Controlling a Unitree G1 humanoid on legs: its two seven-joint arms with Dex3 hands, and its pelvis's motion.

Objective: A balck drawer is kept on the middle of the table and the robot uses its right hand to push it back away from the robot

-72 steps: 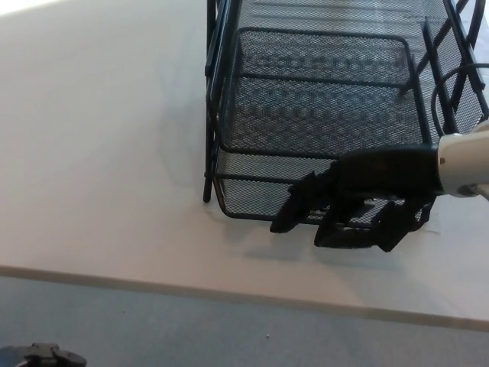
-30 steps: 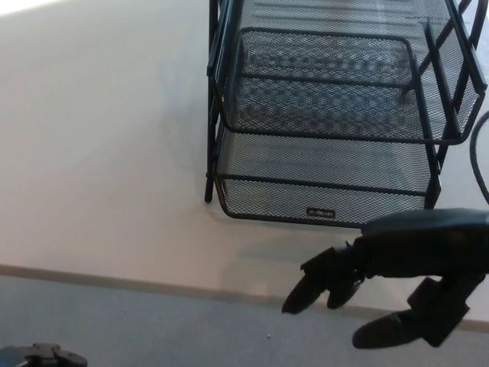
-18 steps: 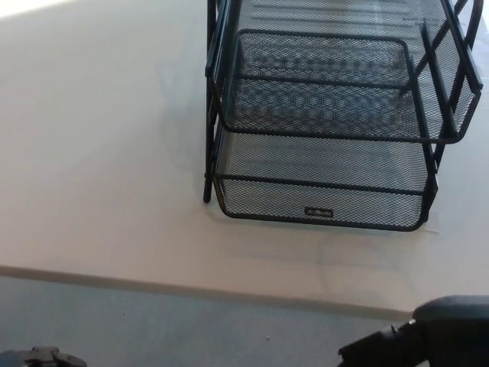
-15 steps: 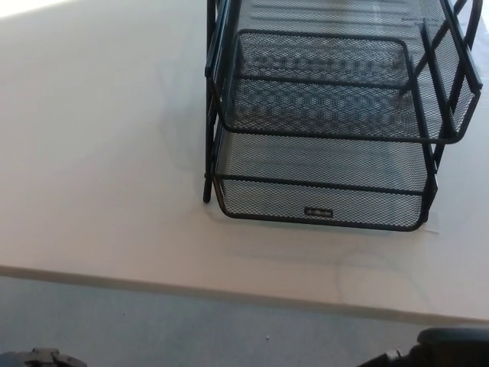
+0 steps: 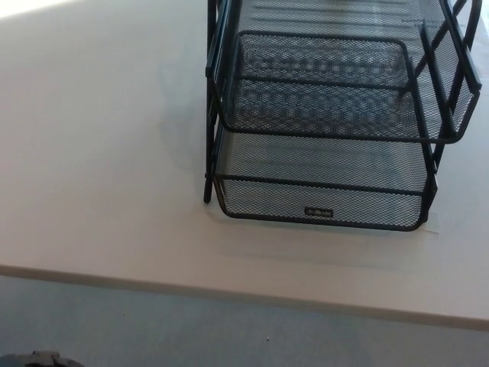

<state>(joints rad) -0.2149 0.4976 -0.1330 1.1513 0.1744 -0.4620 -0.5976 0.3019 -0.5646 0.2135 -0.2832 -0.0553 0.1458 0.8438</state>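
Note:
A black wire-mesh drawer rack (image 5: 325, 126) with stacked trays stands on the white table (image 5: 99, 153), right of centre and reaching past the top edge of the head view. Its lowest tray (image 5: 321, 202) sticks out toward me, with a small label on its front wall. Of my hands, only part of the left one shows in the head view. Nothing touches the rack.
The table's front edge (image 5: 229, 294) runs across the lower part of the view, with grey floor (image 5: 191, 329) below it. Part of my left hand shows at the bottom left corner.
My right hand was at the front of the tray above the lowest one, then drew back toward me over the table edge and dropped out of the bottom right of the view. The rack stays put.

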